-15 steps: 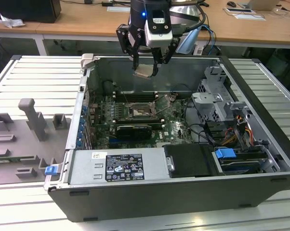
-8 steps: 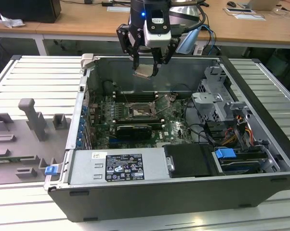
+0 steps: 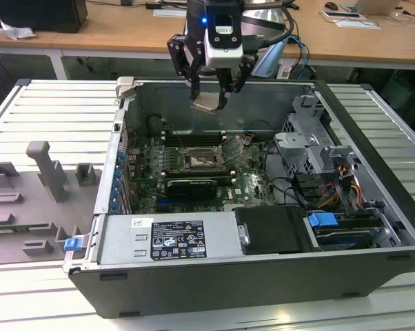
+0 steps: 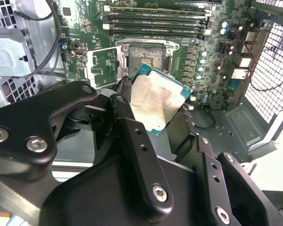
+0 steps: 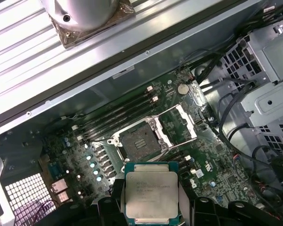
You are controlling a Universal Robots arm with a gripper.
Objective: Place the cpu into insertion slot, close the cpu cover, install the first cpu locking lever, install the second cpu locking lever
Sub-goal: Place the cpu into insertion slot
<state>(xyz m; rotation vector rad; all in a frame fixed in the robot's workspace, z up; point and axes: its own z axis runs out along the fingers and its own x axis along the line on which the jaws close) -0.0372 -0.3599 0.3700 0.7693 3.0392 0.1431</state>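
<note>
Plainly, the gripper (image 3: pixel 209 98) is clamped on the cpu (image 5: pixel 151 194), with its two dark fingers (image 5: pixel 115 201) pressed against opposite edges of the chip. In the first wrist view the silver-grey face with its green border shows between them. The edge of the chip closest to the wrist is cut off by the frame, and only the upper parts of the fingers can be seen. In the second wrist view the chip sits tilted between the fingers, and the gripper's black linkage hides its nearer corner. Glare washes the metal face pale there.

In the exterior view the chip hangs in the air above the open computer case (image 3: pixel 262 289), touching nothing but the fingers. How level it sits is hard to judge from that side.

Below the gripper, beyond the fingertips, the insertion slot (image 5: pixel 137 141) lies in the green circuit board (image 5: pixel 212 155). Its dark square centre is bare. The cpu cover (image 5: pixel 181 122) is swung open and lies beside the slot, so the board shows through its window. Whether the cover rests flat on the board or stands at an angle is not clear in the wrist views.

Past the slot, farther from the fingertips, run the long black memory slots (image 4: pixel 155 21). Both ends of them are in view.
</note>
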